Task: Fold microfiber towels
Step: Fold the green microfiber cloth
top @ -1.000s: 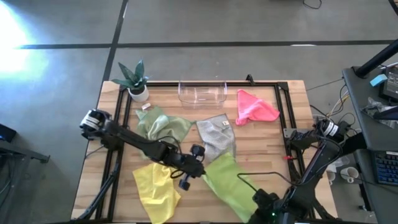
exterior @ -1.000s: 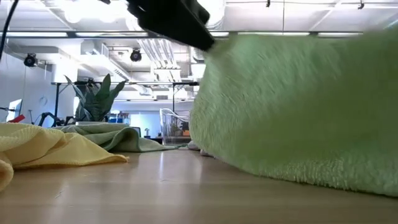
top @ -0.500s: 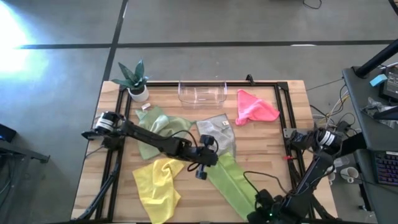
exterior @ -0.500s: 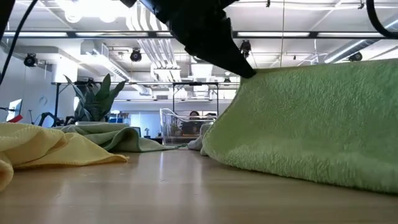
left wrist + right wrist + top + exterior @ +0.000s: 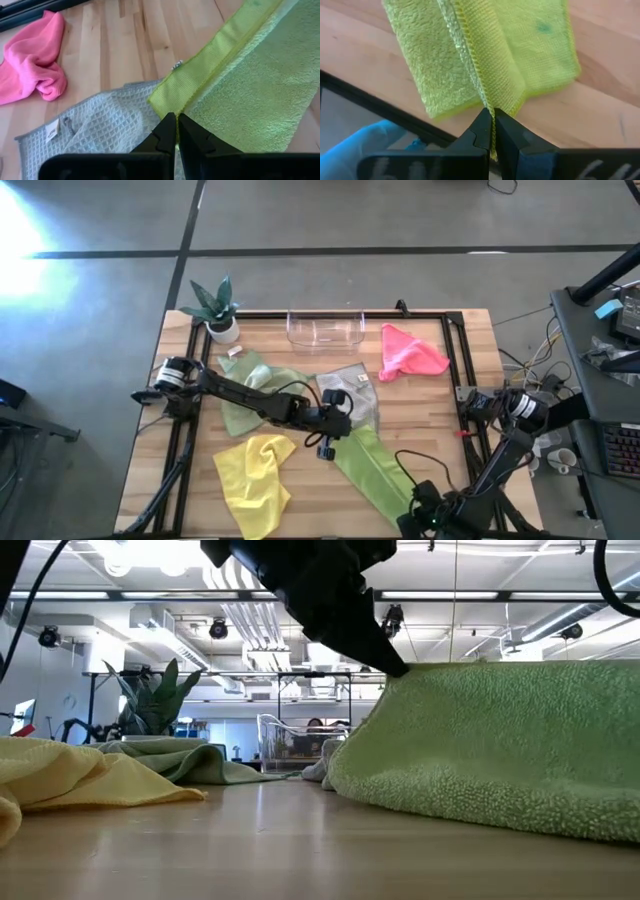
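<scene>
Since the earlier high view, the left arm has been swung from the desk's near middle toward its centre, and the lime green towel has been drawn with it into a long, narrow strip.

From above, the lime green towel (image 5: 375, 470) is seen stretched diagonally between the left claw (image 5: 334, 432) near the desk's centre and the right claw (image 5: 424, 502) at the near edge. Its upper end lies against the grey towel (image 5: 348, 393). The pale sage green towel (image 5: 256, 380) is partly covered by the left arm, which is reached low across the wooden desk (image 5: 440, 395) from the left side. The yellow towel (image 5: 250, 475) lies crumpled near the front left, the pink towel (image 5: 408, 352) is bunched at the far right, and the clear plastic tray (image 5: 324, 328) and a potted plant (image 5: 216, 308) stand along the far edge.

At desk height, the lime green towel (image 5: 490, 755) is shown raised like a ridge at right, with the dark left claw (image 5: 385, 658) clamped on its upper corner. The yellow towel (image 5: 80, 775) and the pale sage green towel (image 5: 190, 762) lie to the left, and the tray (image 5: 285, 745) is seen far behind.

In the left wrist view, the left claw (image 5: 176, 121) is shut on the hem of the lime green towel (image 5: 240, 90), over the grey towel (image 5: 100, 130); the pink towel (image 5: 32, 62) lies well apart.

In the right wrist view, the right claw (image 5: 493, 120) is pinched shut on the doubled edge of the lime green towel (image 5: 490, 55), just at the desk's edge.
</scene>
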### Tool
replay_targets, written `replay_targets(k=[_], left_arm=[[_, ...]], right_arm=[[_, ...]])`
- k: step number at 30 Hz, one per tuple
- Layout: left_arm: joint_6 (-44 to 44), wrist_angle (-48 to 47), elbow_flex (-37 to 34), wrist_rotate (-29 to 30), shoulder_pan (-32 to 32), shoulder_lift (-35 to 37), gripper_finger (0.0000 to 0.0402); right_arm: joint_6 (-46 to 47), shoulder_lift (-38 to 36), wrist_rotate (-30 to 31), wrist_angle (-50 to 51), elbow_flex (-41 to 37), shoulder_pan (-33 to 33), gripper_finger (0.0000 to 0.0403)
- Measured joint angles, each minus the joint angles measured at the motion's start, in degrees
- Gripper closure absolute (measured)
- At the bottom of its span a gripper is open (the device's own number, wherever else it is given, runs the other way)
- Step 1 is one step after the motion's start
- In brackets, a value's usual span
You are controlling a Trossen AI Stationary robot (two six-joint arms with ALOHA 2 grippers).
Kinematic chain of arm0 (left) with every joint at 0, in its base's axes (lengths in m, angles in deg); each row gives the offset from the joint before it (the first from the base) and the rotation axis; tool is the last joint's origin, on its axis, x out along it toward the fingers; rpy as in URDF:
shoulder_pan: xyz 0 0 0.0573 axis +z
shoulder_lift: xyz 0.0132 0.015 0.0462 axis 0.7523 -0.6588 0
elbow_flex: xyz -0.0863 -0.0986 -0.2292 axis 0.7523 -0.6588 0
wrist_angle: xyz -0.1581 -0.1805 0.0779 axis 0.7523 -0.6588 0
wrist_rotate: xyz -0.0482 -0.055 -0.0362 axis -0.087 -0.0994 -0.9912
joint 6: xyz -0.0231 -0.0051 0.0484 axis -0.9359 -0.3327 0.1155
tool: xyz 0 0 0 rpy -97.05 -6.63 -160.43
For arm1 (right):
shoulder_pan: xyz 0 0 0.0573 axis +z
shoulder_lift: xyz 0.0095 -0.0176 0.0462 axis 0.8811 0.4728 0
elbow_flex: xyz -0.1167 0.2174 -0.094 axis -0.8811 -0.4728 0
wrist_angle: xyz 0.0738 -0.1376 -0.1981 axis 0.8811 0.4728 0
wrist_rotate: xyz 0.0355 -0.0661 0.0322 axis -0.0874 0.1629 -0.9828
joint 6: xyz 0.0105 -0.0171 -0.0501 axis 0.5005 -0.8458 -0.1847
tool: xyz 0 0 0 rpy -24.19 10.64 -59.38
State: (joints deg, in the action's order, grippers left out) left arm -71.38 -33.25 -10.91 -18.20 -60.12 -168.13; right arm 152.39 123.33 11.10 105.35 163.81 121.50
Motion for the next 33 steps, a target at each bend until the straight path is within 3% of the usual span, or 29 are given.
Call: replay_targets(k=[10,21,27,33], left_arm=[[0.0,1.8,-0.7,0.0,0.1,-0.2,0.0394],[0.0,2.1,-0.8,0.2,0.1,-0.2,0.0297],[-0.2,2.1,-0.8,0.0,0.0,-0.1,0.0284],[-7.2,2.2,-0.8,-12.2,-0.5,-0.1,0.0283]], right_arm=[[-0.2,-0.2,-3.8,0.5,0.1,0.0,0.0394],[-0.6,-0.2,-2.9,5.7,0.1,-0.1,0.0379],[-0.4,-0.4,-2.8,6.8,0.1,-0.1,0.0369],[-1.7,-1.3,-2.8,6.8,0.1,-0.1,0.0369]])
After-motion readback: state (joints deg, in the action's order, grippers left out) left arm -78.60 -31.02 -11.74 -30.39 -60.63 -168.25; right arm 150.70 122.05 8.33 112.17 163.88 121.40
